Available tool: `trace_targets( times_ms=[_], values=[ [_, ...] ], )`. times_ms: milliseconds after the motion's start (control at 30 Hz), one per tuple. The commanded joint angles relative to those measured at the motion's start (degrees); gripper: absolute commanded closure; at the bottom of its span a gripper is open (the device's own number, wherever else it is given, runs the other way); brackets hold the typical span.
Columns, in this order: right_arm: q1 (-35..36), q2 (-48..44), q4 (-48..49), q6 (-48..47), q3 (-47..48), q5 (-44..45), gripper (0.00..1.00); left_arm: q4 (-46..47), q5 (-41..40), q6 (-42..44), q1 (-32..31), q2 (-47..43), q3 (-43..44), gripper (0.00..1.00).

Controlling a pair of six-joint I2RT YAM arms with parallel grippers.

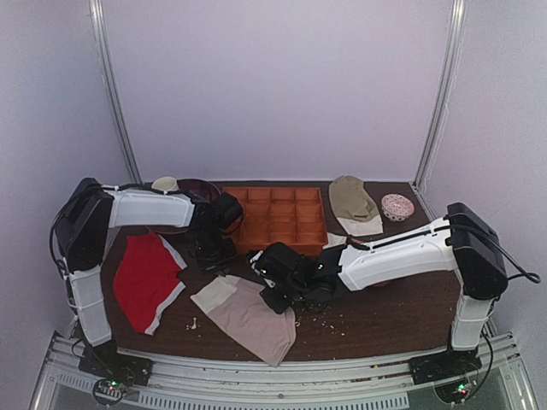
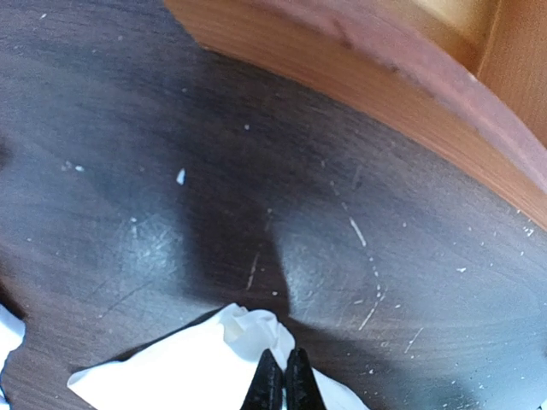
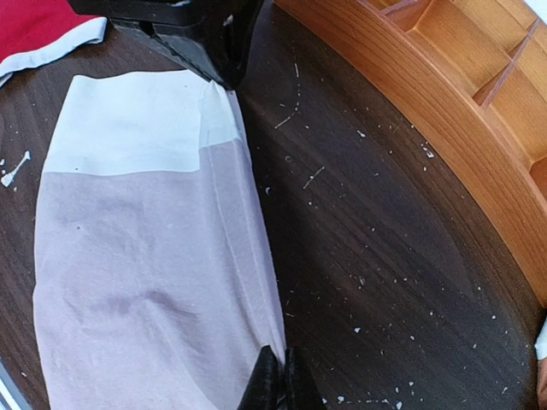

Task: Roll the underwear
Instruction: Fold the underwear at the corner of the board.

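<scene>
Two shut grippers, one at each end of the strip

The pinkish-beige soft cloth underwear (image 1: 252, 320) lies flat on the dark wooden table (image 1: 385, 316), just in front of the orange wooden compartment tray (image 1: 278, 218), folded lengthwise into a smooth strip. Its long axis runs from the wide white waistband (image 3: 128, 128), the end nearest the tray, out toward the table's near edge. The left gripper (image 2: 280, 380), jaws closed, sits at the waistband's corner, where the white cloth bunches. The right gripper (image 3: 275, 376), also closed, sits on the tray-side long edge near the opposite end. Whether either pinches cloth I cannot tell. Rolling would likely run along that axis.
</scene>
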Motion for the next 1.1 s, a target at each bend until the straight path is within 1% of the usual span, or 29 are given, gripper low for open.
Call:
trace_targets(
  times_ms=[0, 267, 400, 1067],
  values=[
    [1.7, -2.3, -2.7, -1.7, 1.3, 3.6, 1.00, 3.5, -2.4, -1.4, -0.4, -3.2, -3.3, 1.00],
    [5.7, -2.2, -3.8, -2.9, 1.8, 5.6, 1.00, 9.3, -3.8, -3.6, -1.5, -10.1, -11.4, 1.00],
    [7.6, -1.6, -4.5, -2.1, 2.4, 5.9, 1.00, 10.5, -3.9, -4.7, -1.9, -12.8, -14.8, 1.00],
    [13.8, 1.3, -5.9, 1.1, 5.0, 6.1, 1.00, 10.5, -4.2, -5.5, -3.5, -19.6, -21.5, 1.00]
  ],
)
